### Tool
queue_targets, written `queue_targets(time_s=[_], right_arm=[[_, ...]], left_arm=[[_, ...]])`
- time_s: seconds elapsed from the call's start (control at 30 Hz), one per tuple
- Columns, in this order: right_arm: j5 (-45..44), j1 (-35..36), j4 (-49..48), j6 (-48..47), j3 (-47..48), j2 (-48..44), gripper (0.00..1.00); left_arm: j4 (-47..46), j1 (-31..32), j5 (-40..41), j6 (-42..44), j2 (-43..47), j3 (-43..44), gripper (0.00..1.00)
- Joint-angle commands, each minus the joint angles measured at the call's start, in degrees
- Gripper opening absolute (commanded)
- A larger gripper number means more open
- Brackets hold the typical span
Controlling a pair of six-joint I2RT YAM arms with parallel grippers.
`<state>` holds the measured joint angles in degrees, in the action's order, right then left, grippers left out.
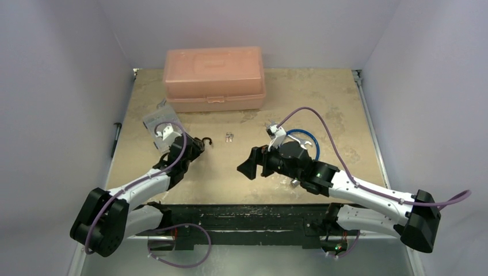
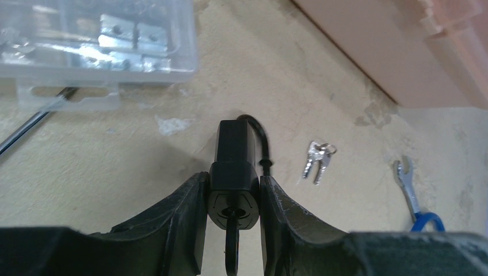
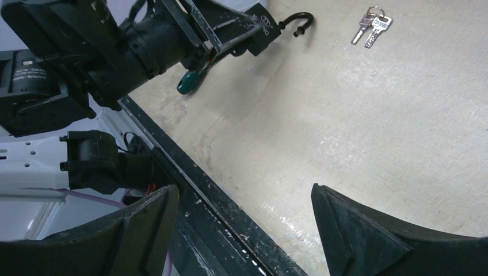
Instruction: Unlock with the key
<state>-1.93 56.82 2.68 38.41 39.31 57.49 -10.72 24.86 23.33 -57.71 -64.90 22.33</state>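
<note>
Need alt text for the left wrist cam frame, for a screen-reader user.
The left gripper clamps a black padlock between its fingers, the key sitting in its keyhole toward the camera, the shackle open. Beyond on the table lie a bunch of silver keys, a clear parts box and a silver wrench.

On the table (image 1: 322, 98), a lidded box (image 1: 213, 77) sits at the far edge, near the middle. A parts case (image 1: 156, 119) lies in front of its left corner. Nearer than that case, the left end effector (image 2: 233, 192) grips the padlock (image 2: 233, 167) between its 2 fingers, the key (image 2: 232, 244) seated in the lock's near end. A bunch of keys (image 1: 229, 137) lies right of the padlock, apart from it. Further right lies a wrench (image 1: 304, 138), partly under the right arm. The right end effector (image 1: 248, 167) hangs in front of the bunch.
</note>
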Motion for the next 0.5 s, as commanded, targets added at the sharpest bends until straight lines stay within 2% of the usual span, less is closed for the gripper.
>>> queue_targets(time_s=[0.0, 0.3, 0.37, 0.47], right_arm=[[1.0, -0.1, -2.4, -0.1, 1.5, 0.3, 0.94], [1.8, -0.1, -2.2, -0.7, 3.8, 2.8, 0.95], [1.8, -0.1, -2.8, -0.8, 4.0, 3.7, 0.95], [1.8, -0.1, -2.8, -0.8, 4.6, 5.1, 0.95]], left_arm=[[-5.0, -0.7, 1.6, -1.4, 0.7, -2.7, 0.00], [-8.4, -1.0, 3.7, -4.5, 3.0, -8.8, 0.01], [-7.9, -1.1, 4.3, -5.6, 3.4, -9.7, 0.14], [-5.7, -1.4, 5.2, -6.7, 4.5, -9.8, 0.44]])
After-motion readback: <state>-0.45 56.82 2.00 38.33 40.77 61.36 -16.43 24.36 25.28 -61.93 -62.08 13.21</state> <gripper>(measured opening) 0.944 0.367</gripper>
